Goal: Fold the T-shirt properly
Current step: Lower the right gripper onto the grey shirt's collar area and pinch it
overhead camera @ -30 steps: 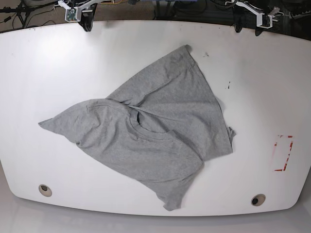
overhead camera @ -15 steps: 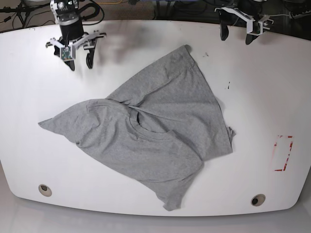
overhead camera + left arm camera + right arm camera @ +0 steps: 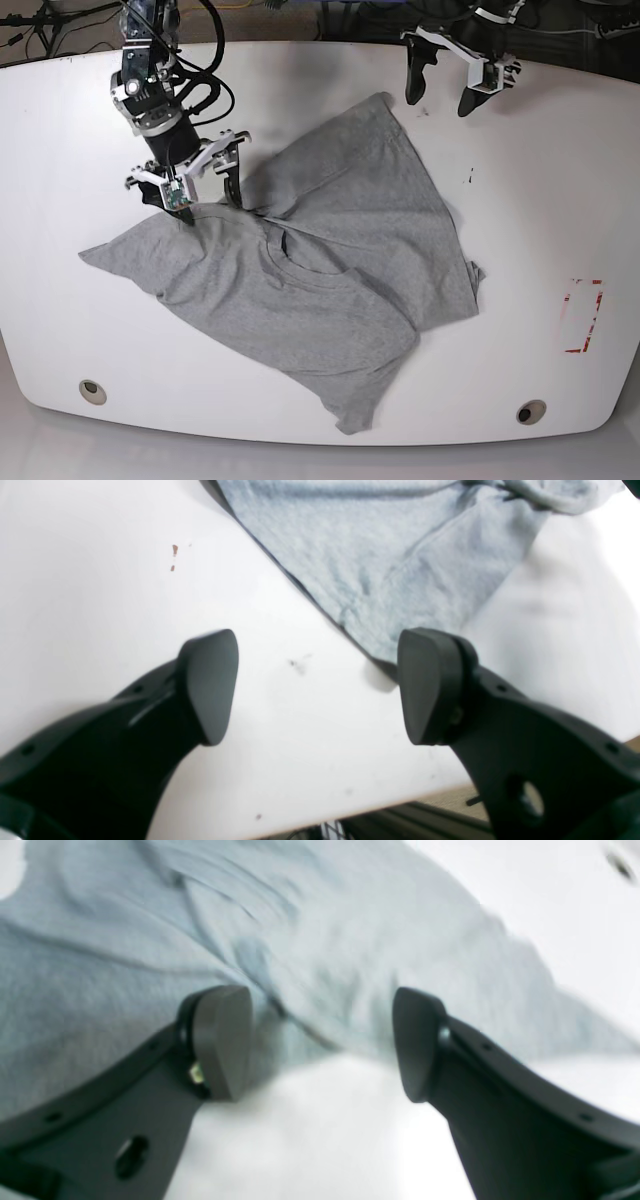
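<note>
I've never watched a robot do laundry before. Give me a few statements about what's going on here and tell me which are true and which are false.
1. The T-shirt is already folded into a neat rectangle. False: it lies crumpled and spread out on the white table.
2. The right hand is over the shirt's edge with its fingers apart. True.
3. The left hand is gripping a sleeve. False: it is open and holds nothing, near the shirt's far corner.
4. The shirt is grey. True.
5. A second garment lies beside the shirt. False: only one shirt is in view.
6. A red outline is marked on the table. True.
</note>
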Motion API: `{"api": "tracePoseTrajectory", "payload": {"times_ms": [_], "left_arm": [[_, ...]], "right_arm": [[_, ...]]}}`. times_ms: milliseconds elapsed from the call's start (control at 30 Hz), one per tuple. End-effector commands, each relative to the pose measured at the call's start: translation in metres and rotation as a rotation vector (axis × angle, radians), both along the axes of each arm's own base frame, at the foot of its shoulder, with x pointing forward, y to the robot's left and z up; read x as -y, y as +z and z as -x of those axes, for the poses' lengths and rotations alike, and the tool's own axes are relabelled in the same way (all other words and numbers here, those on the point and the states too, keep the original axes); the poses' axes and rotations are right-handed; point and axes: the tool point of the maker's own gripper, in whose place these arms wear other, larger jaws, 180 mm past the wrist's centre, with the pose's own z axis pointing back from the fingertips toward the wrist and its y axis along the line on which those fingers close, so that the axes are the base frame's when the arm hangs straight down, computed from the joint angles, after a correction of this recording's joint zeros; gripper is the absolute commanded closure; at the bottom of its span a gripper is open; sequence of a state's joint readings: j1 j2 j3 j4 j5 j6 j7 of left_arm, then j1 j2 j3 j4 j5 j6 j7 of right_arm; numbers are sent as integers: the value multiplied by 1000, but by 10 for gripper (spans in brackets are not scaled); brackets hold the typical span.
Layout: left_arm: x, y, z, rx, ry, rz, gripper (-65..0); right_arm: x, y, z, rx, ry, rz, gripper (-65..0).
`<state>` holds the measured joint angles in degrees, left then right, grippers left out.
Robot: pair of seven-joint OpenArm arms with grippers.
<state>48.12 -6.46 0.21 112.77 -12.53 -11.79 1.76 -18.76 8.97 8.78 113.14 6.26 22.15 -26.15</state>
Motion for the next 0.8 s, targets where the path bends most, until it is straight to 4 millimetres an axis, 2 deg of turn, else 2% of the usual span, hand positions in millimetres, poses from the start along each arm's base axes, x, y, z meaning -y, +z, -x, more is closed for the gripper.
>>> {"api": "tracePoseTrajectory", "payload": {"times_ms": [0,100,267,467,600,767], "left_arm": [[13,10,-3,38,-23,41,-460],[16,11,-4,40,-31,48,-460],[18,14,-13,60,-36,51,-460],[21,1,-12,-52,-33,97,-460],[22,-1,-17,-74,-43,107,-454],[23,-7,-14,-111,-57,93,-454]], "right_arm": [[-3,13,-12,39,24,9,-423],[-9,14,-24,27,46,22,-423],[-27,-1,-37,-24,132,53,-419],[-40,-23,-50,-78,176,53,-417],[-52,-30,-56,-93,210,51,-417],[-58,-37,-66,-110,221,51,-417]]}}
